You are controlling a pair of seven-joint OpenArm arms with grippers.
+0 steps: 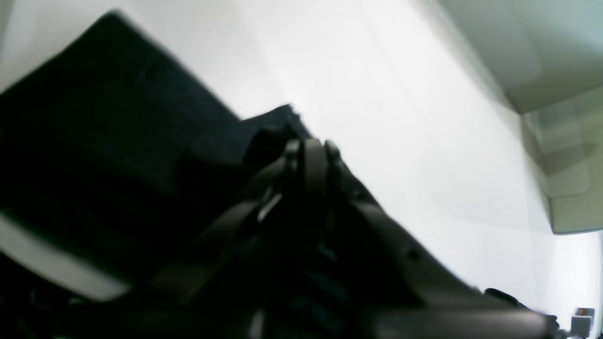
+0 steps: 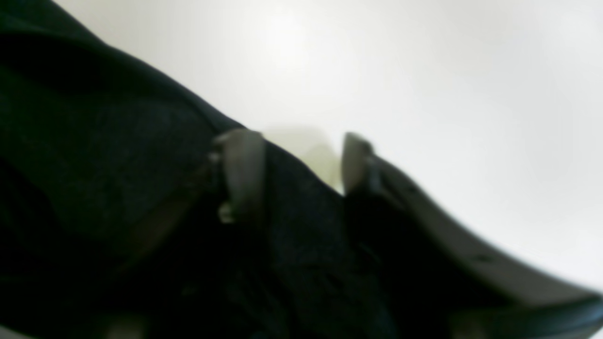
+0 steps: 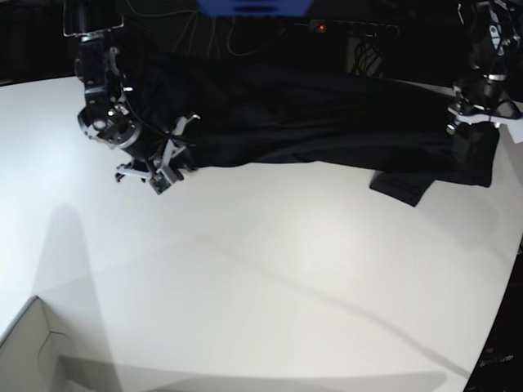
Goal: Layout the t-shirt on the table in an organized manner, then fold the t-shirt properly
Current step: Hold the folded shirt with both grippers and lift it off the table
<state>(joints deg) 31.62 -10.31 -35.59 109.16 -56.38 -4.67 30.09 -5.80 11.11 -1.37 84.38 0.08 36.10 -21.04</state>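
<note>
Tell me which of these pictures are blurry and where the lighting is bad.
Left wrist view: soft all over, the t-shirt a near-featureless dark mass. Right wrist view: blurred, the table washed out to pale glare. Base view: sharpest, but the black shirt merges into the dark background, and long shadows cross the table.

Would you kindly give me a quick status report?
Left gripper shut on t-shirt. Right gripper straddling its edge, jaws apart. Nothing blocking the table.
</note>
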